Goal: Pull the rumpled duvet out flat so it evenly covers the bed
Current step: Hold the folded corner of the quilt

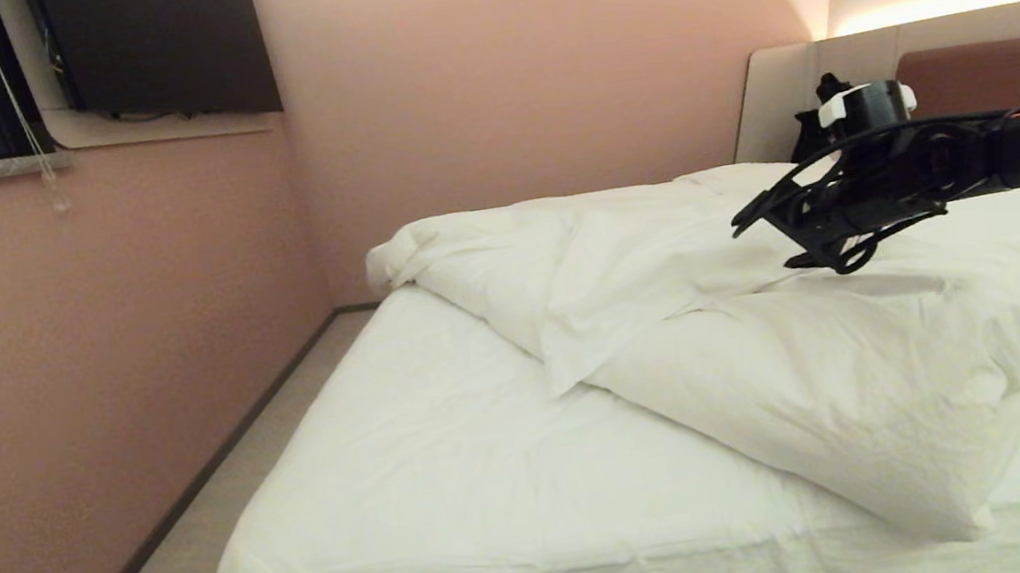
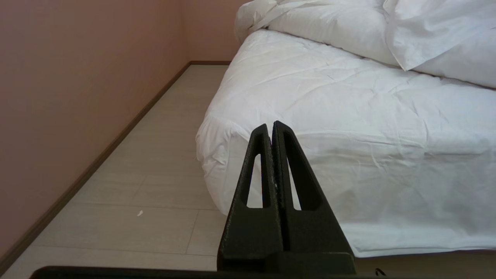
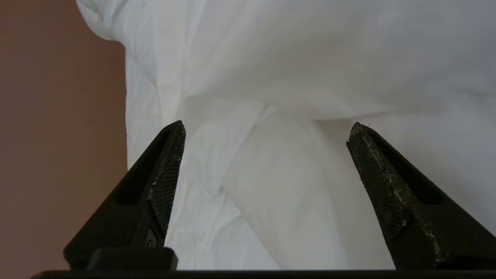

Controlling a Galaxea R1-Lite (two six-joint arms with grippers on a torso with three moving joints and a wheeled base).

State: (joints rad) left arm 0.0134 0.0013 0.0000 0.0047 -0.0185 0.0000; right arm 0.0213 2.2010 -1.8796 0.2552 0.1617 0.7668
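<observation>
The duvet (image 1: 779, 327) lay bunched in a thick, folded heap across the middle and right of the head view, running from a rolled end near the far left corner of the bed (image 1: 421, 502) down to a fat folded corner that reached the near edge at the lower right. The lower left part of the mattress was uncovered, showing only the wrinkled sheet (image 1: 438, 479). The headboard (image 1: 993, 68) stood at the upper right, under a strip of warm light.

The right gripper (image 1: 771, 237) reached in from the right edge of the head view and hung just above the heap. Its jaws were spread wide with nothing between them; in the right wrist view both fingers (image 3: 166, 174) stood well apart, with white folds of duvet (image 3: 294, 77) beyond them and pink wall down the left side.

The left gripper (image 2: 272, 128) was low, beside the near corner of the bed (image 2: 310, 162), its fingers pressed together on nothing, with pale floor (image 2: 155, 186) and a pink wall (image 2: 77, 77) at the left of the left wrist view.
</observation>
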